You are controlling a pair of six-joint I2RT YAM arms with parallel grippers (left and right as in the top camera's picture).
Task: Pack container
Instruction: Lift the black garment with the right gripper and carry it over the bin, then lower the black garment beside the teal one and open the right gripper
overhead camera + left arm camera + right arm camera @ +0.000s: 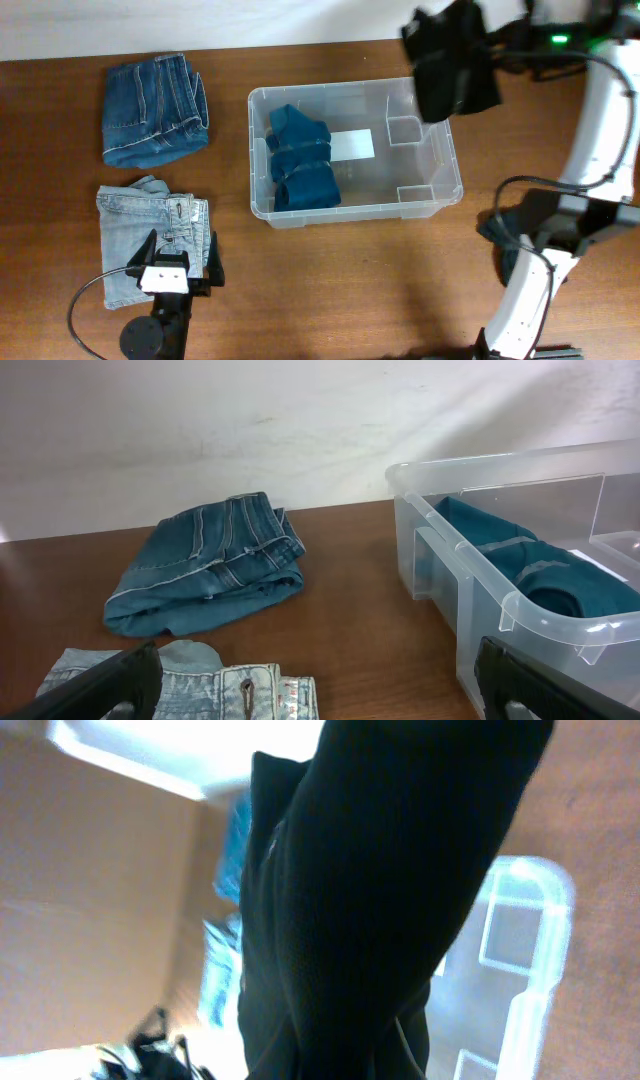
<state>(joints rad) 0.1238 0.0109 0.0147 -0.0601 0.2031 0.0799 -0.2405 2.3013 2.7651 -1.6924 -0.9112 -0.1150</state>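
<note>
The clear plastic container (440,205) stands mid-table with a folded teal garment (300,160) in its left half and a white label (352,145) on its base. It also shows in the left wrist view (560,625) and the right wrist view (535,980). My right gripper (480,40) holds a black garment (455,65) high above the container's right far corner; the cloth (380,910) hides the fingers. My left gripper (180,262) is open and empty, low over light-blue folded jeans (150,240), which also show in the left wrist view (220,690).
Dark-blue folded jeans (155,110) lie at the far left, seen too in the left wrist view (205,575). A pale wall runs along the table's far edge. The right arm's base (545,250) stands at the right.
</note>
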